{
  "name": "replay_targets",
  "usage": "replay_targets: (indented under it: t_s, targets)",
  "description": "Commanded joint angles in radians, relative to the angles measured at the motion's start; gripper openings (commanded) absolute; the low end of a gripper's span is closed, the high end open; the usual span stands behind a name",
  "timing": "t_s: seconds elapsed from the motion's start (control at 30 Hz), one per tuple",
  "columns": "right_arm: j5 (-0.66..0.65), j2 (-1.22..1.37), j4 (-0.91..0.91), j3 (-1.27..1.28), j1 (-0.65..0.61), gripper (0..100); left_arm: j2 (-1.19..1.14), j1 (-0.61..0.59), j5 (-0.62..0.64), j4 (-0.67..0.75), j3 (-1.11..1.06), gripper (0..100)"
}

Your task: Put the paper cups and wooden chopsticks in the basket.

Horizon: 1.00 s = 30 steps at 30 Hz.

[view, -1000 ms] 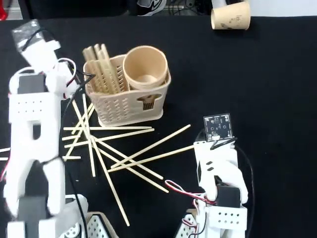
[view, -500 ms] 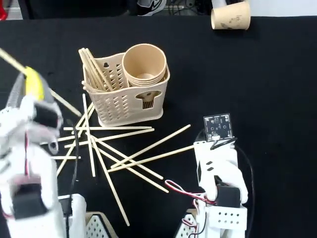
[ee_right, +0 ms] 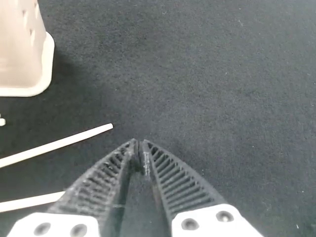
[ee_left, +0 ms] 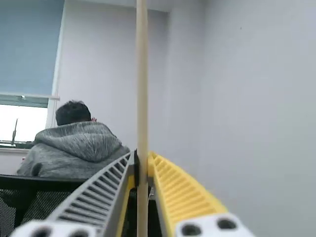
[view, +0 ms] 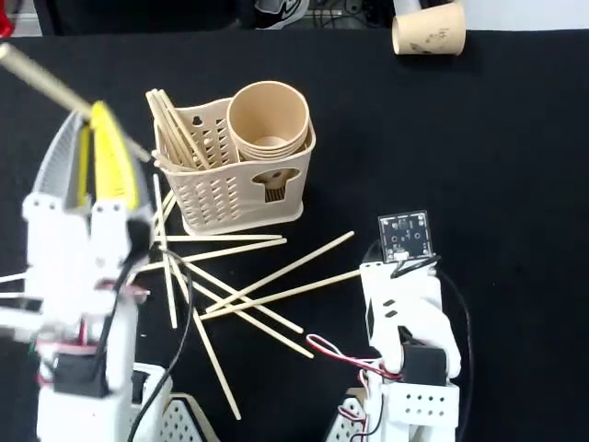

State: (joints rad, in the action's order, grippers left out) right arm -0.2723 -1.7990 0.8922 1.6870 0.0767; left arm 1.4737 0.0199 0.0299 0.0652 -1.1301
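Note:
The beige basket (view: 230,189) stands at the table's middle left, holding several wooden chopsticks (view: 175,124) and stacked paper cups (view: 269,118). My left gripper (view: 89,118), grey and yellow, is raised just left of the basket and shut on one chopstick (view: 41,74) that slants toward the basket's left rim. In the left wrist view that chopstick (ee_left: 141,84) stands pinched in the gripper (ee_left: 141,165). Several chopsticks (view: 230,276) lie scattered in front of the basket. Another paper cup (view: 428,29) lies on its side at the far right. My right gripper (ee_right: 139,146) is shut and empty, low over the cloth.
A black cloth (view: 479,166) covers the table. The right arm (view: 405,318) sits at the front right, near the ends of two chopsticks (ee_right: 57,143). A corner of the basket (ee_right: 24,59) shows in the right wrist view. Open cloth lies to the basket's right.
My left arm lifted away from the basket's left side with a chopstick in its gripper, then swung right toward the basket. The right arm has stayed still.

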Motion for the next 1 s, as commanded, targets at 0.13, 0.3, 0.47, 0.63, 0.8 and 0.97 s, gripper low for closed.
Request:
replay_targets:
  t_s: [0.13, 0.3, 0.47, 0.63, 0.8, 0.97]
  targets:
    - [-0.011, -0.065, 0.003, -0.004, 0.014, 1.5, -0.483, 0.024, 0.041, 0.117, 0.165, 3]
    - [-0.011, -0.065, 0.003, -0.004, 0.014, 1.5, -0.563, 0.024, 0.097, 0.110, 0.137, 3]
    - [-0.011, -0.065, 0.003, -0.004, 0.014, 1.5, -0.562, 0.013, 0.092, 0.106, 0.094, 6]
    - [-0.011, -0.065, 0.003, -0.004, 0.014, 1.5, -0.529, 0.004, 0.199, -0.190, 0.170, 19]
    - [-0.012, -0.065, 0.003, -0.004, 0.014, 1.5, -0.460, 0.002, 0.219, -0.574, 0.395, 23]
    - [-0.034, -0.065, 0.003, -0.004, 0.014, 1.5, -0.450, -0.111, 0.098, -1.026, 0.733, 23]
